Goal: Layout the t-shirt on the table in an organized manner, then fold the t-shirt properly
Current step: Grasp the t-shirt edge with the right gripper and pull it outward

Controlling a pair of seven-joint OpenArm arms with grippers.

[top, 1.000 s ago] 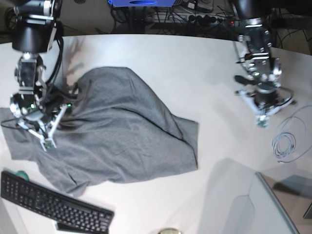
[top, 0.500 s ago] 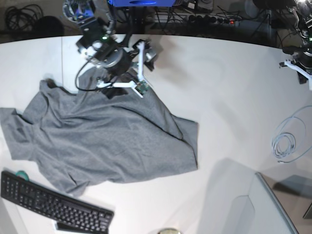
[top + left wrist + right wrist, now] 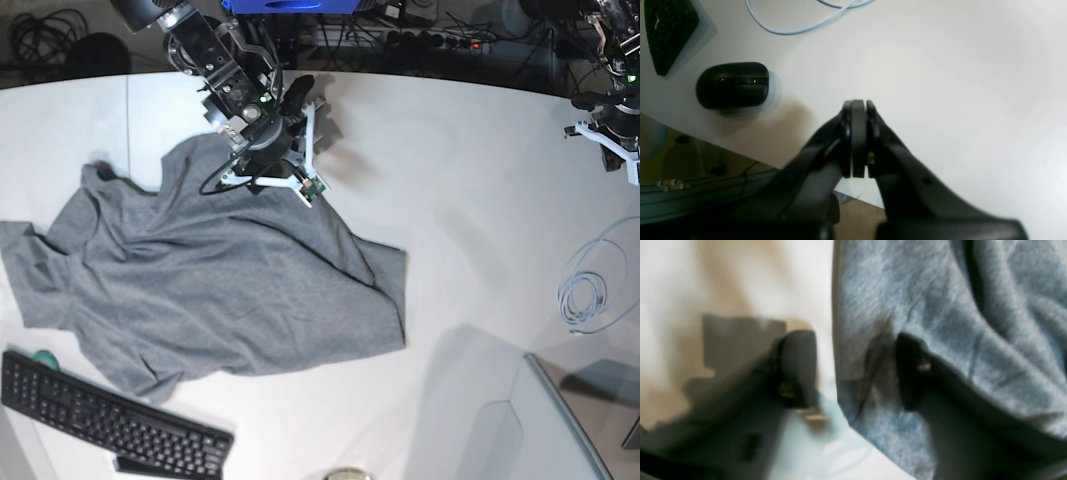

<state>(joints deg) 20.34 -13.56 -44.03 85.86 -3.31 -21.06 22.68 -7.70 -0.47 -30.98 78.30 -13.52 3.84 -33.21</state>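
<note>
The grey t-shirt [image 3: 210,290] lies crumpled and partly spread on the left half of the white table [image 3: 450,150], one sleeve toward the left edge. My right gripper [image 3: 305,185] hovers at the shirt's upper right edge. In the blurred right wrist view it [image 3: 853,373] is open, and the shirt's edge [image 3: 940,306] lies between its fingers. My left gripper [image 3: 615,145] is at the table's far right edge, far from the shirt. In the left wrist view it [image 3: 858,106] is shut and empty above bare table.
A black keyboard [image 3: 110,420] lies at the front left, touching the shirt's hem. A coiled pale cable [image 3: 585,295] lies at the right. A grey translucent box [image 3: 530,430] stands at the front right. A black mouse [image 3: 731,85] sits near the left gripper.
My right arm has swung from the shirt's left sleeve to its upper edge, then a little right and down. My left arm has pulled back to the far right edge.
</note>
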